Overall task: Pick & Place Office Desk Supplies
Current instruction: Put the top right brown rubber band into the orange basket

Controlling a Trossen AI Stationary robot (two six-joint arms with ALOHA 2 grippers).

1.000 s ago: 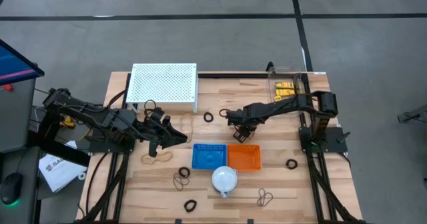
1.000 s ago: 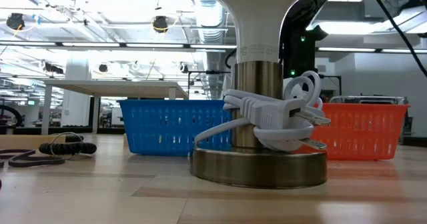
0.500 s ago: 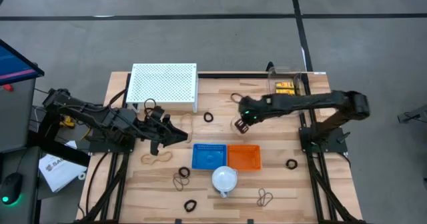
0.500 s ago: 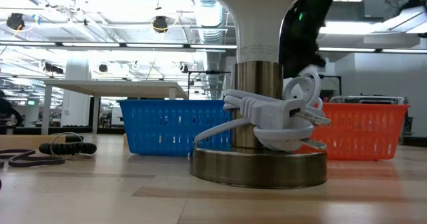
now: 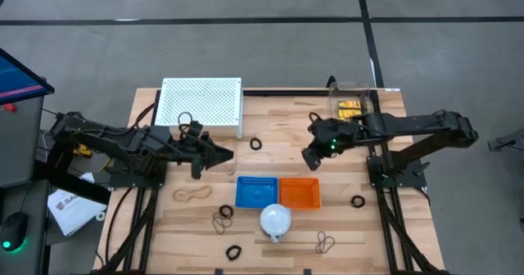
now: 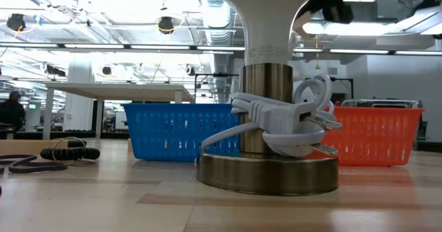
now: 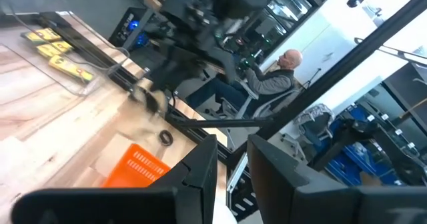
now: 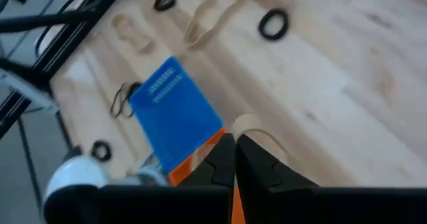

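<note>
1. Right gripper (image 5: 309, 157) is up off the table, just behind the orange bin (image 5: 299, 192). In its wrist cam the jaws look pinched together on a tan band (image 8: 257, 132), with the loop poking out past the tips. Pretty sure that's a real grip, but it's thin stuff so not 100%.
2. Judging by the pose, this is the carry leg. The arm's held high so the loop clears the bin wall on the way in. Which bin it's meant for, idk; the blue bin (image 5: 255, 191) sits touching the orange one.
3. Left gripper (image 5: 219, 154) hangs over a tan band just behind the blue bin's left end, near the white box (image 5: 201, 103). Its jaws are apart w/ nothing between them (wrist cam shows a clear gap). Looks parked out of the right arm's way.
4. Rest of the supplies are scattered:
   - more bands (image 5: 192, 195) left of the blue bin and near the front edge
   - rings (image 5: 256, 143), one behind the bins, one on the right side, one at the front
   - yellow clips (image 5: 350, 108) in the clear tray (image 5: 352, 85) at the back right
5. The lamp (image 5: 276, 219) stands right in front of the bins and blocks most of the low cam, so no help there for checking the drop.
6. Main risk imo: the band snags on a finger when released, or lands draped on the rim.
</note>
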